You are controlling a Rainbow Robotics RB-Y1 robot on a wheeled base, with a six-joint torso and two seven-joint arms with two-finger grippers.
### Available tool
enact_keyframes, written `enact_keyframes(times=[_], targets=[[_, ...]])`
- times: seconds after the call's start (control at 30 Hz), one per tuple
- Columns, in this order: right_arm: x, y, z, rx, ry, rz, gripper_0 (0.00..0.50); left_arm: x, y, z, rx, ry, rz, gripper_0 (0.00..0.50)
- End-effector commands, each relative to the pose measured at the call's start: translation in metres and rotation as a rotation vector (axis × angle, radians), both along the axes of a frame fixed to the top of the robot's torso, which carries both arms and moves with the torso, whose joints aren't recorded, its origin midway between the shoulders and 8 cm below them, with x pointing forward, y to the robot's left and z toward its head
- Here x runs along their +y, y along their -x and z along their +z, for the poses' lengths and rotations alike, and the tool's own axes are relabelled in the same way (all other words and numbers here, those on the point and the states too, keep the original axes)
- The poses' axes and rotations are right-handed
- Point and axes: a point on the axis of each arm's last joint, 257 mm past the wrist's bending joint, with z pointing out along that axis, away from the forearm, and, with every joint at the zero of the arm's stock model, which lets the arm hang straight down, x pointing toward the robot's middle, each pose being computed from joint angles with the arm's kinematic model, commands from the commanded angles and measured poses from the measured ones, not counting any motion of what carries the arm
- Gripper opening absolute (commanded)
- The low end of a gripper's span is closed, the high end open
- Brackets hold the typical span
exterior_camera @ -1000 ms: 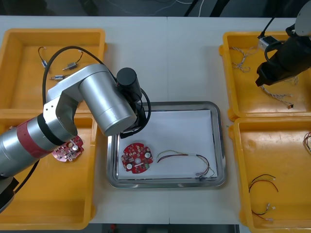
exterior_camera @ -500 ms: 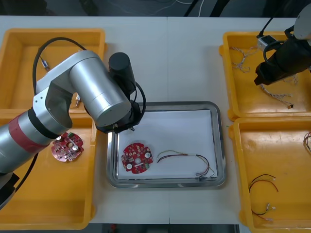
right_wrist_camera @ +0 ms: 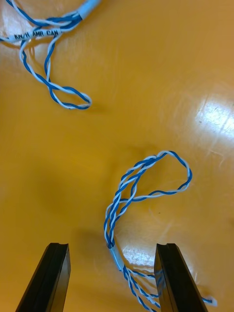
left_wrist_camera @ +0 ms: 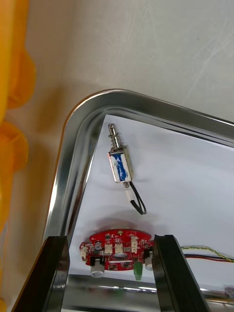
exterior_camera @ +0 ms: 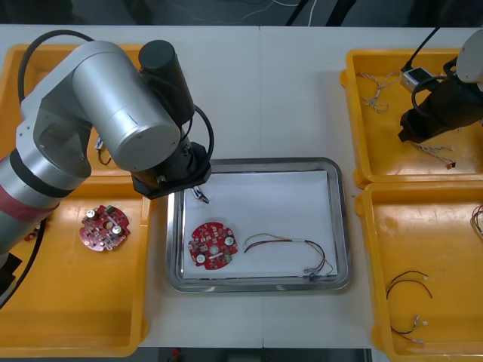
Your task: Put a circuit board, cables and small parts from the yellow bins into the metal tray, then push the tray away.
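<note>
- The shiny rectangular metal tray (exterior_camera: 343,226), white inside, sits in the middle of the bench (exterior_camera: 256,90), between the yellow plastic bins (exterior_camera: 38,98).
- In it lie a round red circuit board (exterior_camera: 213,244), a thin red and yellow cable (exterior_camera: 290,245) beside it, and a small metal part (left_wrist_camera: 119,163) near the far left corner.
- The left pincer (left_wrist_camera: 109,239) hangs over that corner, fingers spread, nothing between them.
- The right pincer (right_wrist_camera: 111,246), also spread, hovers over a twisted blue and white cable (right_wrist_camera: 141,190) in the far right yellow bin (exterior_camera: 353,113).
- A second red board (exterior_camera: 104,226) lies in the near left bin (exterior_camera: 75,317).
</note>
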Motion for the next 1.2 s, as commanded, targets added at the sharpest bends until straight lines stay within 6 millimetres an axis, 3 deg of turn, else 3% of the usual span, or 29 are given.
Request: enact_keyframes(times=[0.03,0.2,0.67,0.7,0.73,0.77,0.8,0.83,1.07,1.2], targets=[[-0.018,-0.002,0.01,-0.037,0.031,0.01,0.5,0.015,-0.014,0.048,-0.074,0.033,0.055,0.5],[-0.02,-0.001,-0.002,-0.045,0.023,0.009,0.5,0.036,-0.015,0.057,-0.066,0.018,0.058,0.5],[-0.018,0.0,-0.01,-0.053,-0.001,0.004,0.5,0.086,-0.017,0.095,-0.076,-0.026,-0.009,0.5],[-0.018,0.0,-0.01,-0.053,-0.003,0.004,0.428,0.091,-0.017,0.097,-0.078,-0.033,-0.015,0.5],[-0.017,0.001,-0.011,-0.051,-0.005,0.005,0.306,0.095,-0.017,0.098,-0.073,-0.039,-0.022,0.5],[-0.017,0.001,-0.011,-0.051,-0.006,0.006,0.226,0.097,-0.017,0.099,-0.071,-0.041,-0.023,0.5],[-0.015,0.001,-0.012,-0.052,-0.011,0.007,0.06,0.101,-0.018,0.099,-0.065,-0.044,-0.029,0.5],[-0.016,0.001,-0.011,-0.052,-0.012,0.006,0.0,0.103,-0.018,0.101,-0.064,-0.047,-0.034,0.5],[-0.016,0.0,-0.009,-0.056,-0.021,0.009,0.0,0.122,-0.031,0.11,-0.043,-0.076,-0.064,0.5],[-0.017,-0.002,0.005,-0.077,-0.008,0.019,0.0,0.13,-0.043,0.116,-0.037,-0.084,-0.075,0.5]])
